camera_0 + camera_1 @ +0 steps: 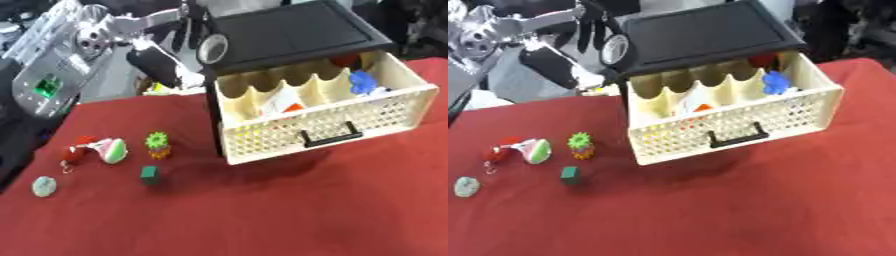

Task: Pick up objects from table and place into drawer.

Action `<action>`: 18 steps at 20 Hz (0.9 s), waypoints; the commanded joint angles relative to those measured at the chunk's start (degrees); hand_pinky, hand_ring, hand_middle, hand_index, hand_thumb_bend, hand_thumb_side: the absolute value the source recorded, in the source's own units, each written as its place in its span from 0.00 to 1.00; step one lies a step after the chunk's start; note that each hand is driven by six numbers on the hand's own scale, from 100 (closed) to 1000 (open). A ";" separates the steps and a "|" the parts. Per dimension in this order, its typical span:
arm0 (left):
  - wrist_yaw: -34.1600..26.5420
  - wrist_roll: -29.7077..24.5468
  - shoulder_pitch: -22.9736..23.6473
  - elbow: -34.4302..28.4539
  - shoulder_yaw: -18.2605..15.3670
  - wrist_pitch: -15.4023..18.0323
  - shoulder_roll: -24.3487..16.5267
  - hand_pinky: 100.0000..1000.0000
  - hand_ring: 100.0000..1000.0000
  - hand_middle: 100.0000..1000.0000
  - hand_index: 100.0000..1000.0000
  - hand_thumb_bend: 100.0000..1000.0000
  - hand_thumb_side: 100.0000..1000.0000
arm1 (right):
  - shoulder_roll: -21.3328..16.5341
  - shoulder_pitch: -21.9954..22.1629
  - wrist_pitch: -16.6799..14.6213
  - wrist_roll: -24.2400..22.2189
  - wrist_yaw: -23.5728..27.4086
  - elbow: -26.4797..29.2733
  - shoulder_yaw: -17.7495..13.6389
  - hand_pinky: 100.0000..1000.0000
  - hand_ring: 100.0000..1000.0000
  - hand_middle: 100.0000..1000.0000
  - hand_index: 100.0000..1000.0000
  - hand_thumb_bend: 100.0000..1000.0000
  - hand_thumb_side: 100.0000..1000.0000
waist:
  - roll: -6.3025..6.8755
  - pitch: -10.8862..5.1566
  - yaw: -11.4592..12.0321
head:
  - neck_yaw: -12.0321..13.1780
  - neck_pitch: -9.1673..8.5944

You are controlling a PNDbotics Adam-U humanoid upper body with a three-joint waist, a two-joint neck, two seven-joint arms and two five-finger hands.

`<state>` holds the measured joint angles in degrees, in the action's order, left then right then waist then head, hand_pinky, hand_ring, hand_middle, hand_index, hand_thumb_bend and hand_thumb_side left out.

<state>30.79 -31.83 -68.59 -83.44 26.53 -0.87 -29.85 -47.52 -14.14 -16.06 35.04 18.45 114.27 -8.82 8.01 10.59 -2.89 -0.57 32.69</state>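
Observation:
A cream perforated drawer (411,95) stands pulled out of a black cabinet (297,30). It holds a blue thing (360,81), a red thing (344,60) and orange-and-white pieces (284,102). My left hand (591,24) hangs at the cabinet's top left corner, its black fingers curled on a grey ring (213,48) above the drawer's back left end. On the red cloth to the left lie a green-topped yellow toy (157,144), a dark green cube (150,173), a pale green and red piece with a key ring (107,149), and a pale round thing (44,186).
My silver left arm (52,65) fills the upper left. My left hand's black thumb (157,64) sits below the forearm, beside the cabinet. The red table (289,215) stretches open in front of the drawer. Its left edge runs close to the pale round thing.

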 commanded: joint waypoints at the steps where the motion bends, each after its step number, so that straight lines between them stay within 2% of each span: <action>1: -0.49 -0.24 -1.64 0.16 -0.55 0.09 -0.25 0.15 0.38 0.43 0.68 0.00 0.32 | -1.84 -0.78 0.51 -0.06 0.59 0.32 -0.53 0.31 0.43 0.42 0.71 0.00 1.00 | -0.32 -0.88 -0.14 | 0.07 0.33; 18: -3.93 -0.35 -1.87 4.37 -0.59 1.61 1.33 0.15 0.38 0.43 0.70 0.00 0.39 | -1.64 -1.50 1.45 -0.53 1.08 0.32 -0.53 0.31 0.43 0.41 0.71 0.00 1.00 | 0.45 -0.79 -1.14 | -0.40 0.33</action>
<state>27.29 -32.30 -68.88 -78.98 26.64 0.44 -27.97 -47.52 -14.92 -14.79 34.55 19.12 114.27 -8.82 8.98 10.60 -3.98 -0.92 32.72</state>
